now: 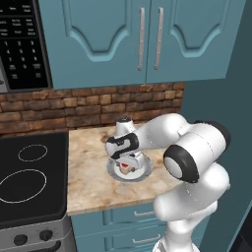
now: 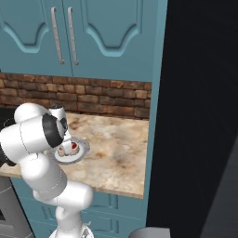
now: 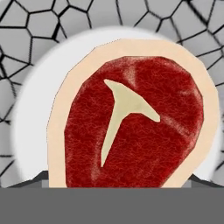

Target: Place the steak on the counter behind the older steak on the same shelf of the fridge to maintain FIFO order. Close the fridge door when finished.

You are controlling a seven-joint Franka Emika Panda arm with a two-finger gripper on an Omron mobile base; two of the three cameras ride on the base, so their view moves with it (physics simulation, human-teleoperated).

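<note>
The steak (image 3: 131, 127), deep red with a cream fat rim, lies on a round grey-white plate (image 3: 35, 96) on the tan counter (image 1: 88, 172). My gripper (image 1: 127, 165) points down right over the plate (image 1: 140, 173), and the steak (image 1: 126, 166) shows as a small red spot under the hand. In the hand view the two fingertips (image 3: 39, 179) stand wide apart, one at each side of the steak, so the gripper (image 3: 116, 181) is open. From the right base view I see the steak (image 2: 73, 146) and gripper (image 2: 69, 148) beside the arm. The fridge (image 2: 200, 116) is a dark mass at right. The older steak and the shelf are out of view.
A black stovetop (image 1: 29, 172) adjoins the counter on the left, with a microwave (image 1: 22, 44) above it. Teal upper cabinets (image 1: 147, 39) hang over a brick backsplash (image 1: 88, 106). Bare counter (image 2: 121, 144) stretches from the plate (image 2: 82, 151) to the fridge.
</note>
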